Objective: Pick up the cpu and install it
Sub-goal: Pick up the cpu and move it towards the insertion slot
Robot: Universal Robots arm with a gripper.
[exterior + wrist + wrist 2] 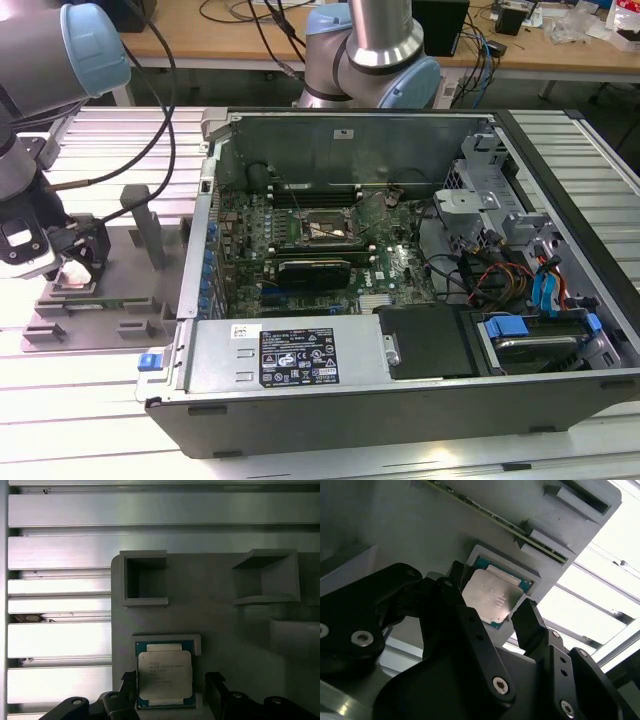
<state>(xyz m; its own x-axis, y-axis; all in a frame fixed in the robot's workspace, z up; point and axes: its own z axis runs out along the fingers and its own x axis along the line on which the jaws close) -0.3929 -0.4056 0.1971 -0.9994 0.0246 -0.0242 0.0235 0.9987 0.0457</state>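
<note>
The cpu (164, 675) is a small square chip with a pale silver top, lying flat in a recess of the grey plastic tray (220, 625). In both wrist views my gripper (170, 690) stands open just above it. One black fingertip (129, 684) is on one side of the chip and the other fingertip (215, 685) on the opposite side, with a small gap at each. The second wrist view shows the cpu (492, 596) between the same fingers (529, 617). In the exterior view the gripper (75, 262) hangs over the tray (110, 300) at the exterior view's left.
An open computer case (400, 400) lies to the exterior view's right of the tray, with the motherboard and its dark square socket (325, 228) inside. Upright grey posts (150, 225) rise from the tray. The ribbed metal table (55, 645) surrounds it. Cables hang above.
</note>
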